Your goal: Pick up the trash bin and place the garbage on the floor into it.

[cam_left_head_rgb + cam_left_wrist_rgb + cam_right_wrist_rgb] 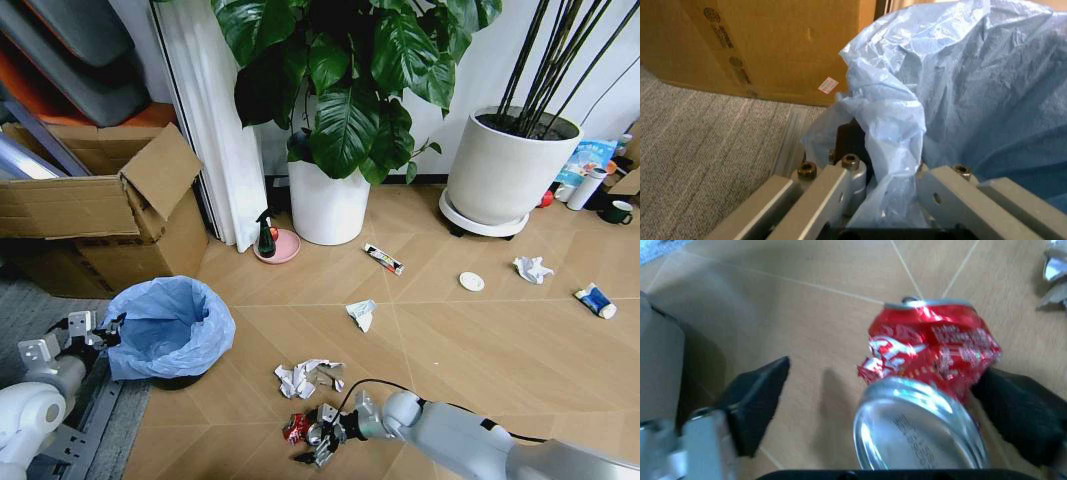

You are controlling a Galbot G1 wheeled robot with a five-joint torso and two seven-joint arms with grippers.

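I see the left gripper clamped on the rim of the trash bin, its fingers pinching the light-blue bag and black wall, with the bin standing at the edge of the floor beside the cardboard box. My right gripper is down low at the floor, fingers spread wide, with the crushed red can lying between them, one black pad touching it and the other apart. More garbage lies around: a crumpled paper wad just beyond the can, another farther out, and a white lid well apart.
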